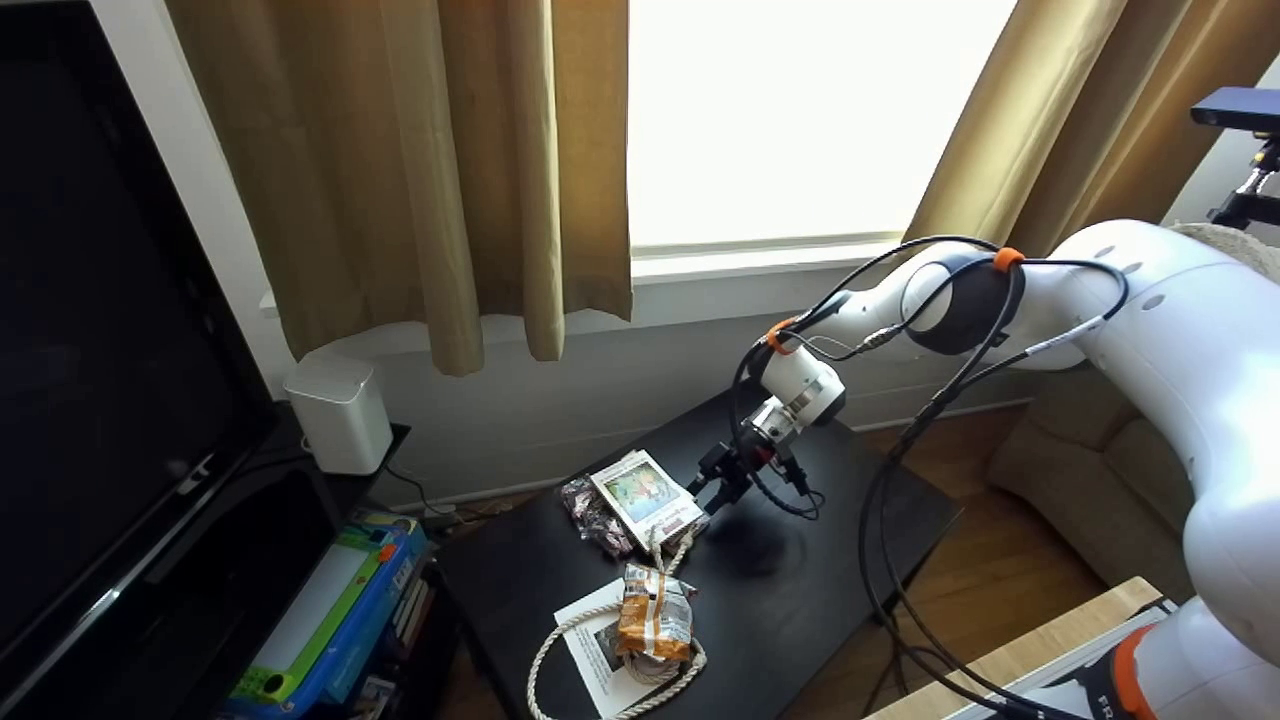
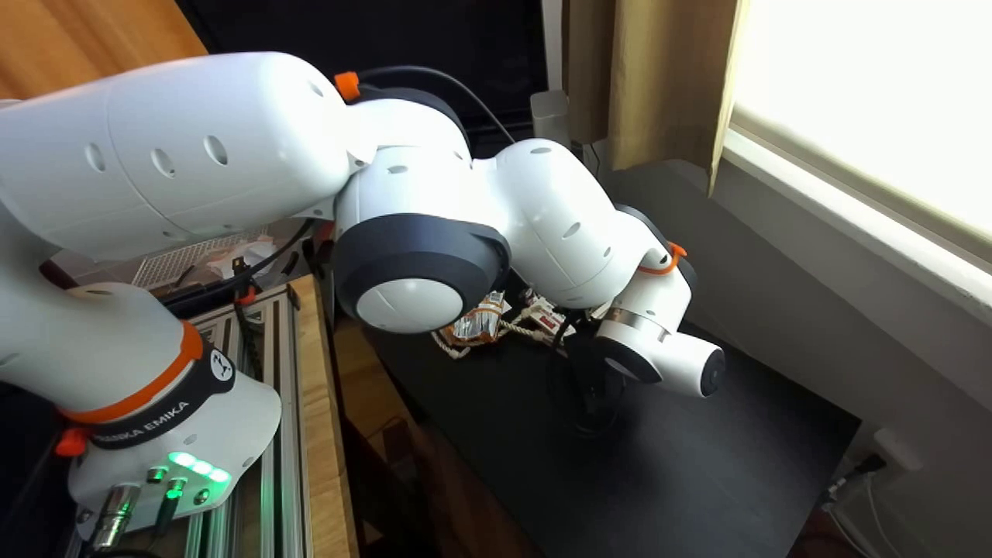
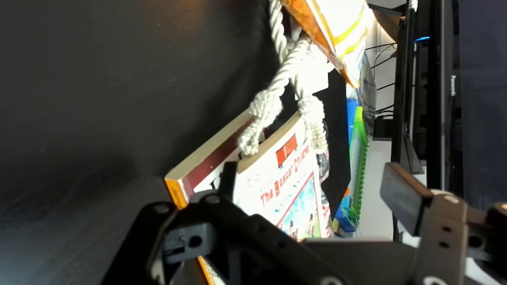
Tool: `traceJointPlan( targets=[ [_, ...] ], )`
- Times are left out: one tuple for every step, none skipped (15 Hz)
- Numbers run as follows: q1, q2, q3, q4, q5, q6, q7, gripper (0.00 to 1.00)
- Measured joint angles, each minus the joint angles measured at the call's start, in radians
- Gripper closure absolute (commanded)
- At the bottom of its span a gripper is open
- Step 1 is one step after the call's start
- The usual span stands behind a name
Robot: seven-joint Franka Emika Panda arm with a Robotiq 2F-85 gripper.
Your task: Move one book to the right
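Closest to the wrist camera: gripper [image 3: 313, 178], fingers [image 3: 406, 198] spread wide, nothing pinched between them. Target book [image 3: 283, 186], white cover reading "The Boxcar Children", sits in the gap as the wrist view has it, but way over to one side. Finger at picture left overlaps its corner in that view; can't tell if it touches. Finger at picture right stands well apart, background showing between it and the cover. In an exterior view the same book lies face up, long edge just beside the fingertips.

Second book [image 3: 206, 170], maroon band and orange spine, sticks out lower on the picture-left finger's side. Crinkly packets [image 1: 595, 520] underneath, all on the black table [image 1: 810, 570]. In an exterior view the arm [image 2: 558, 232] covers most of the pile.

Next out: rope [image 3: 285, 67], knotted ends lapping the title end. Past that, orange-and-white bag [image 3: 340, 31] over a flat white book or sheet [image 1: 605, 685], rope curling round it.

Farther: blue-and-green toy board [image 3: 358, 166], then TV [image 3: 483, 79], Panasonic on the bezel.
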State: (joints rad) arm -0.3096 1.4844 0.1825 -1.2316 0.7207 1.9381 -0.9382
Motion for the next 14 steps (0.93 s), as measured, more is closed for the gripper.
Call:
traceJointPlan(
  targets=[
    [0.002, 0.0, -0.001, 0.002, 0.0, -0.012, 0.0, 0.05],
    [0.002, -0.001, 0.0, 0.002, 0.0, -0.019, 0.0, 0.02],
    [0.002, -0.001, 0.001, 0.002, 0.0, -0.02, 0.0, 0.02],
    [0.002, -0.001, 0.001, 0.002, 0.0, -0.02, 0.0, 0.02],
    [0.001, -0.001, 0.002, 0.002, 0.0, -0.02, 0.0, 0.0],
    [0.001, -0.001, 0.002, 0.002, 0.0, -0.02, 0.0, 0.0],
    [0.001, -0.001, 0.002, 0.002, 0.0, -0.02, 0.0, 0.0],
    [0.001, -0.001, 0.001, 0.003, 0.0, -0.015, 0.011, 0.0],
    [0.001, -0.001, 0.001, 0.004, 0.002, -0.009, 0.024, 0.0],
    [0.001, -0.001, 0.001, 0.004, 0.003, 0.002, 0.035, 0.0],
    [0.001, -0.001, 0.002, 0.006, 0.004, 0.007, 0.042, 0.0],
    [0.001, -0.001, 0.002, 0.008, 0.005, 0.013, 0.05, 0.0],
    [0.001, -0.001, 0.003, 0.01, 0.005, 0.02, 0.057, 0.0],
    [0.001, -0.001, 0.003, 0.013, 0.005, 0.024, 0.066, 0.0]
  ],
)
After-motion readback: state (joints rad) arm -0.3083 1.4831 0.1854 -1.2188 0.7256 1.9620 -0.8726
